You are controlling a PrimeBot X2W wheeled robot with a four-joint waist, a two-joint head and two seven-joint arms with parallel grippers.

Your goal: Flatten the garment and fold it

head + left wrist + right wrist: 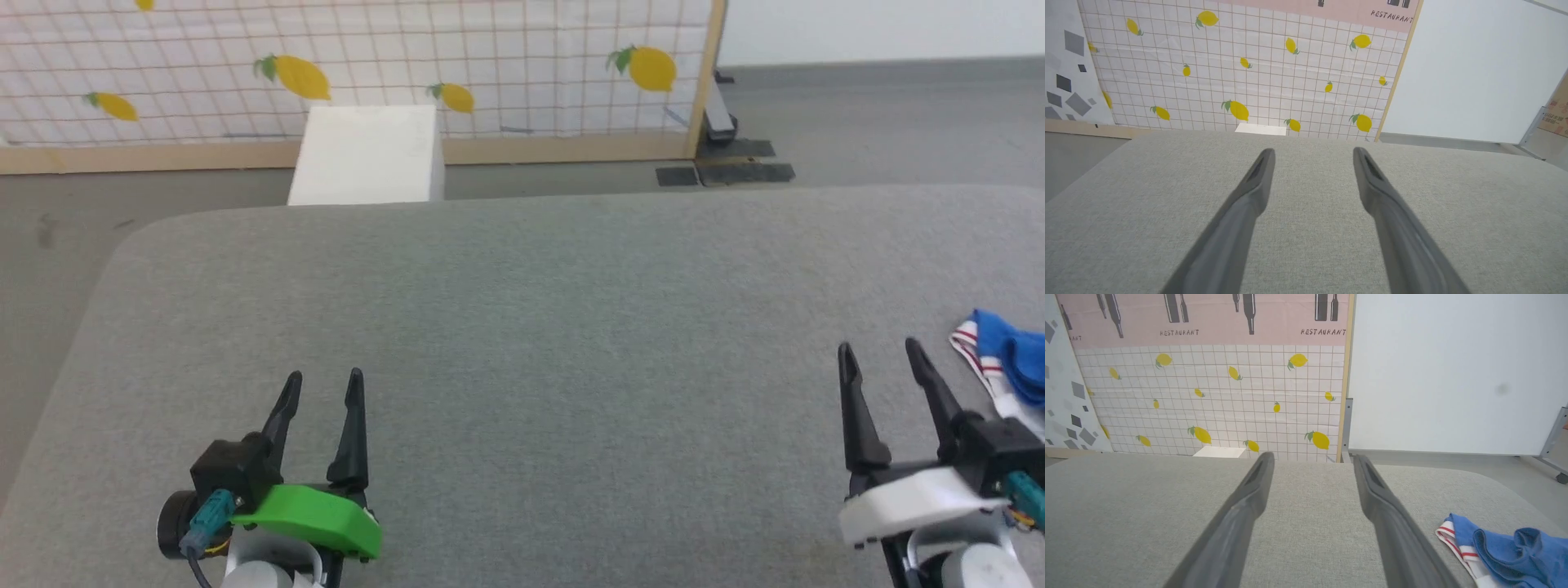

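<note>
Progress appears to stand at zero. The garment (1016,359) lies in a crumpled heap, blue cloth rolled over itself with a white, red-striped edge turned outward. No part of it is spread flat and no tidy fold shows.

The heap rests on the grey cloth-covered worktop (522,327), just beside the right end effector (879,345), off that end effector's outer finger and near its mount. Whether the cloth touches the mount cannot be told. It lies well apart from the left end effector (325,376). Part of the heap runs past the edge of the head view, so its full extent is unknown.

Both end effectors are released, fingers spread wide with only bare worktop between them, and they grasp nothing. Each points toward the far edge of the worktop.

By this reading the whole job remains. The heap has to be taken hold of and drawn onto the broad bare stretch ahead of and between the two end effectors. It then has to be opened out, smoothed flat and folded.

Counted:
- one garment
- two end effectors, each with two dark fingers
- one worktop
- one white block (367,155) on the floor beyond the worktop's far edge, ahead of the left end effector
- one lemon-print panel (506,73) standing behind that block
</note>
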